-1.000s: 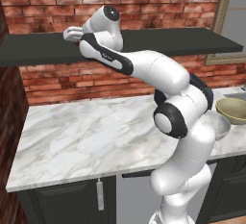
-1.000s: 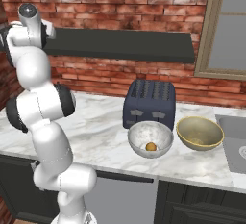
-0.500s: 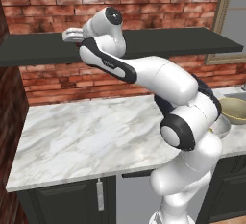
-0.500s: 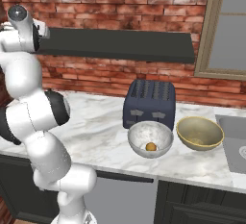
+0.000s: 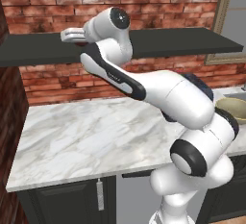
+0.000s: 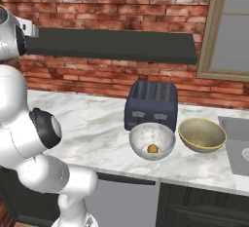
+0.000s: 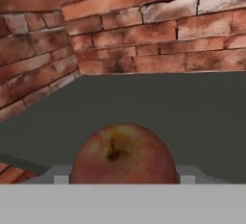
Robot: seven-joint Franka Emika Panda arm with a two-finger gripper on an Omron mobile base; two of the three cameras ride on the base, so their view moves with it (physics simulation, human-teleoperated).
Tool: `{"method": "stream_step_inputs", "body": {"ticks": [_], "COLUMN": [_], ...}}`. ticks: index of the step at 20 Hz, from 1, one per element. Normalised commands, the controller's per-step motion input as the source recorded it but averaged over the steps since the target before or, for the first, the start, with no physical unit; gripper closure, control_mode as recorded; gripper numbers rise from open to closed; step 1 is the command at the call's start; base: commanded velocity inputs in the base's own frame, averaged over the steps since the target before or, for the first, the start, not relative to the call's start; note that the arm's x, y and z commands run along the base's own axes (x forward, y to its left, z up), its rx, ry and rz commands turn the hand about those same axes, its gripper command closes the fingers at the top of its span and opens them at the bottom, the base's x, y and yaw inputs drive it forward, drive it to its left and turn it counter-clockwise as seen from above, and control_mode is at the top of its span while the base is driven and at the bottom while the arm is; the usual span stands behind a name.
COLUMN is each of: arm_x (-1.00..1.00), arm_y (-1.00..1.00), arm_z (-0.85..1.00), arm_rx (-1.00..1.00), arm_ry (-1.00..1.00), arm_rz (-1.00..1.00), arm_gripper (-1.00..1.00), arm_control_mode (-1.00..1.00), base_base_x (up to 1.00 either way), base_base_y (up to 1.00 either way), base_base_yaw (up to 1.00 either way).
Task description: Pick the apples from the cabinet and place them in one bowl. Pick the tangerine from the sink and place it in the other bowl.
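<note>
My gripper point(image 7: 122, 177) is shut on a red apple point(image 7: 122, 155) with a yellow patch round its stem, held just over the dark cabinet shelf point(image 7: 187, 107). In the left base view the gripper point(image 5: 68, 34) reaches over the left end of the shelf point(image 5: 163, 43). On the counter stands the pale grey-white bowl point(image 6: 138, 136) with a small yellow-orange fruit point(image 6: 152, 148) in it. The tan-olive bowl point(image 6: 214, 134) beside it holds nothing. A corner of the sink point(image 6: 238, 145) shows at the right edge. The tangerine is in the pale bowl.
A dark toaster point(image 6: 151, 105) stands right behind the pale bowl. A brick wall point(image 7: 158, 31) closes the shelf at the back and at its left end. The marble counter point(image 5: 86, 131) spreads below the shelf. A window frame point(image 6: 214, 31) rises at the right.
The arm's elbow and lower links have swung down. The hand has stayed at the shelf's left end with its grip on the apple unchanged.
</note>
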Motion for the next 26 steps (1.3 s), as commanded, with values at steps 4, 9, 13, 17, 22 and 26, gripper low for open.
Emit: {"method": "stream_step_inputs", "body": {"ticks": [4, 9, 13, 17, 22, 26], "arm_x": [-0.96, -0.79, -1.0, -0.98, -0.8, -0.79], "arm_y": [-0.18, -0.32, -0.42, -0.46, -0.5, -0.63], "arm_z": [0.03, 0.37, 0.14, 0.0, 0.0, 0.0], "arm_rx": [0.0, 0.03, 0.01, 0.0, 0.0, 0.0], "arm_ry": [-0.02, -0.01, 0.0, 0.0, 0.07, 0.1], "arm_rz": [0.0, 0.0, 0.0, 0.0, 0.0, 0.0], "arm_gripper": [1.0, 1.0, 1.0, 1.0, 1.0, 1.0], "arm_control_mode": [-1.0, -1.0, -1.0, -1.0, -1.0, -1.0], "base_base_x": [0.0, 0.0, 0.0, 0.0, 0.0, 0.0], "base_base_y": [0.0, 0.0, 0.0, 0.0, 0.0, 0.0], "base_base_yaw": [0.0, 0.0, 0.0, 0.0, 0.0, 0.0]}}
